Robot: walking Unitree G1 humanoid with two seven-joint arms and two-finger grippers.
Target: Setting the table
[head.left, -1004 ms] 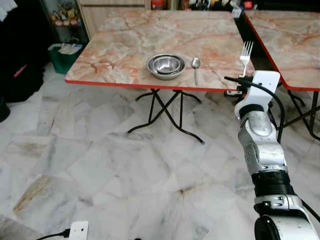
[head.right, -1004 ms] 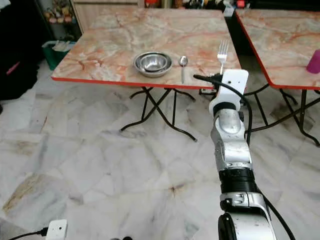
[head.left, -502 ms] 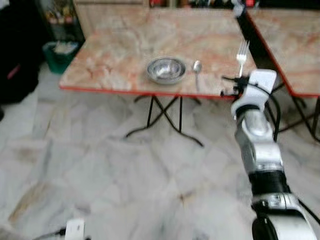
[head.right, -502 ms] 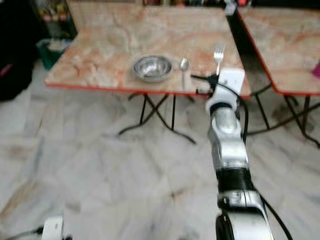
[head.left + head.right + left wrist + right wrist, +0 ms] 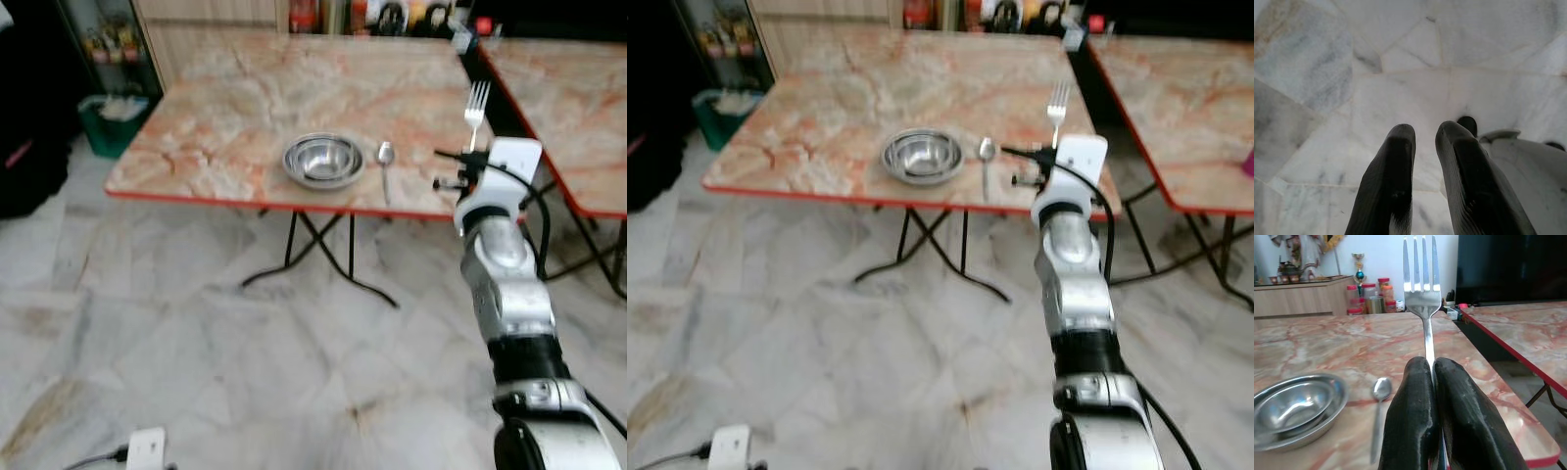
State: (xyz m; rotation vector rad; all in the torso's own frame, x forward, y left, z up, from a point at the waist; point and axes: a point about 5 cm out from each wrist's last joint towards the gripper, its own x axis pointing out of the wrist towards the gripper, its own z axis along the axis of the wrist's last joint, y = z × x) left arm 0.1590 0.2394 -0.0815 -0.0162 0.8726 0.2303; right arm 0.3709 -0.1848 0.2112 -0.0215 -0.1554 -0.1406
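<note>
A silver fork (image 5: 1422, 279) stands upright with my right gripper (image 5: 1430, 363) shut on its handle, raised at the front right edge of the marble-patterned table (image 5: 225, 117). The fork (image 5: 477, 101) shows above my white right wrist. On the table a steel bowl (image 5: 323, 161) sits near the front edge. A spoon (image 5: 386, 157) lies just right of the bowl, left of the fork. My left gripper (image 5: 1425, 132) hangs over the floor tiles, its fingers a narrow gap apart with nothing between them.
A second red-edged table (image 5: 578, 98) stands to the right, with a dark gap between the two. A pink cup (image 5: 1248, 162) sits on it. Black folding legs (image 5: 313, 245) cross under the near table. A green bin (image 5: 113, 113) is at the left, my white left wrist above the floor.
The whole picture has shifted and sharpened, so the camera moved; the table now sits a little lower in view. The fork stays in my right gripper.
</note>
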